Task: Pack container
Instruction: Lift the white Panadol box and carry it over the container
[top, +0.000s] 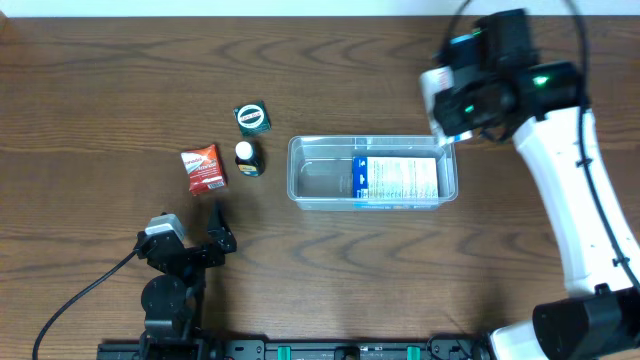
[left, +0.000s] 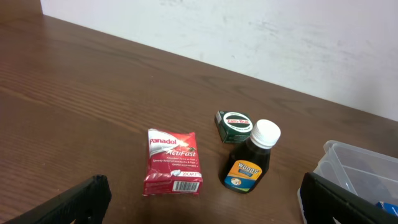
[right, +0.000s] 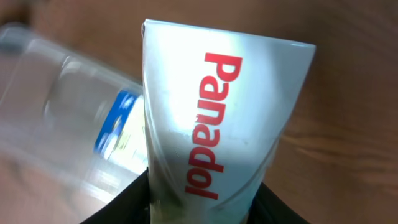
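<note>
The clear plastic container (top: 300, 150) sits mid-table with a blue-and-white box (top: 398, 178) lying in its right half. My right gripper (top: 447, 125) is shut on a white Panadol box (right: 217, 112) and holds it above the container's far right corner. The container shows blurred in the right wrist view (right: 62, 93). My left gripper (top: 195, 232) is open and empty near the table's front left. Its fingers (left: 202, 208) frame a red Panadol ActiFast pack (left: 172, 162), a dark Woods bottle (left: 250, 165) and a small green box (left: 234, 125).
In the overhead view the red pack (top: 204, 168), the bottle (top: 246, 157) and the green box (top: 253, 117) lie left of the container. The container's corner shows at the right edge of the left wrist view (left: 357, 162). A wall stands behind the table.
</note>
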